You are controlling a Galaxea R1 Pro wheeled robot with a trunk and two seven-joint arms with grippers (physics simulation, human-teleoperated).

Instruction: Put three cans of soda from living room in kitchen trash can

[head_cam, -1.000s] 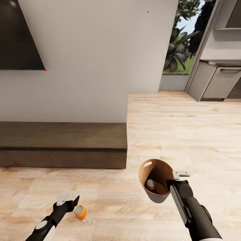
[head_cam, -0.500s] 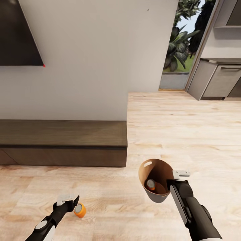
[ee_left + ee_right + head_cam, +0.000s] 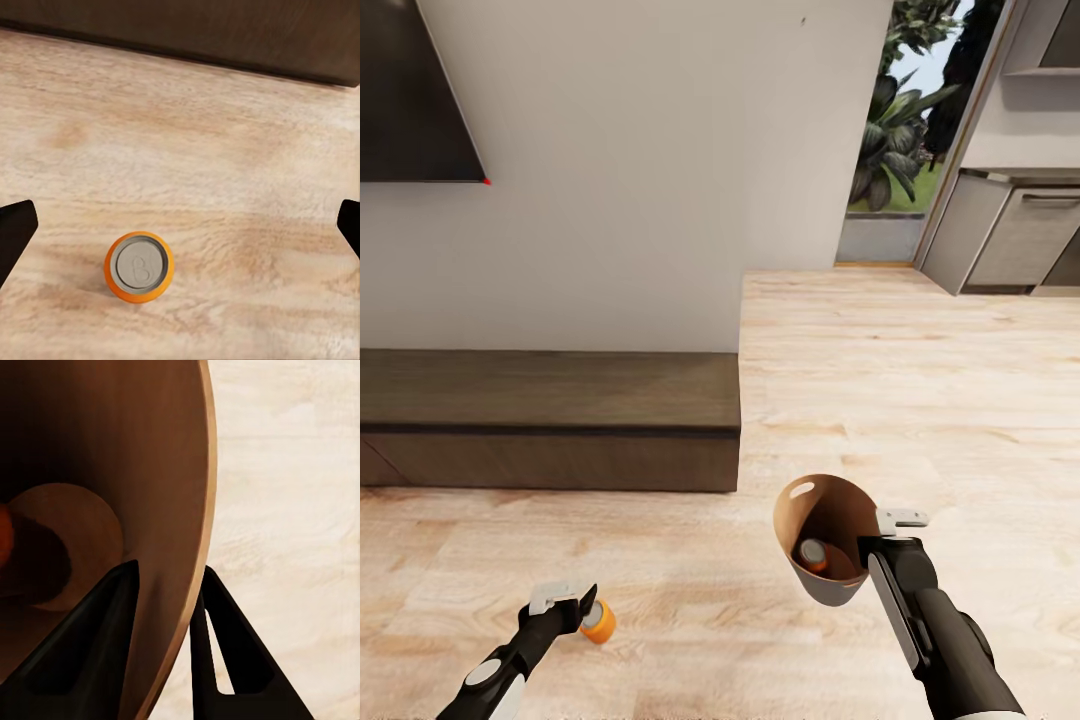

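A: Can position?
B: Upright on the wood floor, silver top up. Head view: just beside the left gripper, at its tip; touching or apart, I cannot tell from there.

A: Wrist camera?
B: The can stands between the two black fingertips, nearer one side, touching neither. Jaws spread wide, holding nothing.

A: Second can?
B: One can lies inside the bin, against the tan bottom. In the right wrist view only an orange sliver shows at the frame edge; probably the same can.

A: Bin and right gripper?
B: The bin is off the floor, tilted, mouth toward the camera. The right fingers straddle its rim, one inside the wall, one outside: clamped on it.

A: Surroundings?
B: Low dark bench against a white wall beyond the can, black TV corner above it, grey cabinets far right.
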